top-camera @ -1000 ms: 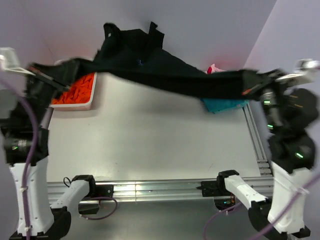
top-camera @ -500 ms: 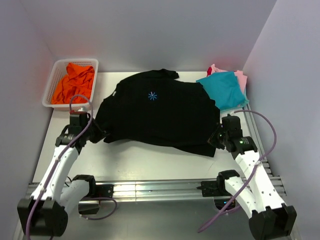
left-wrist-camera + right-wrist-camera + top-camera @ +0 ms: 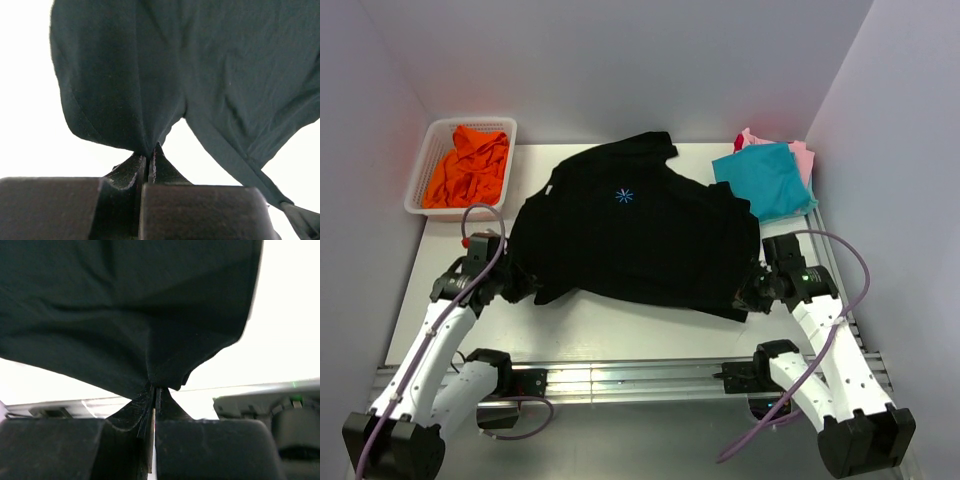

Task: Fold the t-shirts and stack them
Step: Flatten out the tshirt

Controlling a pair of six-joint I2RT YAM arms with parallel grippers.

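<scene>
Black t-shirt [image 3: 630, 235], clamped by left hand [image 3: 518, 283] and right hand [image 3: 747, 295], lies between basket [image 3: 452, 212] and teal tee [image 3: 765, 178].

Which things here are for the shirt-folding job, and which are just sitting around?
For the job:
black t-shirt, spread on the table
teal t-shirt
pink t-shirt, under the teal one
orange t-shirt, in the basket

Just sitting around:
white basket
purple cables
table

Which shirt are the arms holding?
The black t-shirt: left gripper and right gripper pinch its near corners. Teal shirt and orange shirt lie apart.
</scene>
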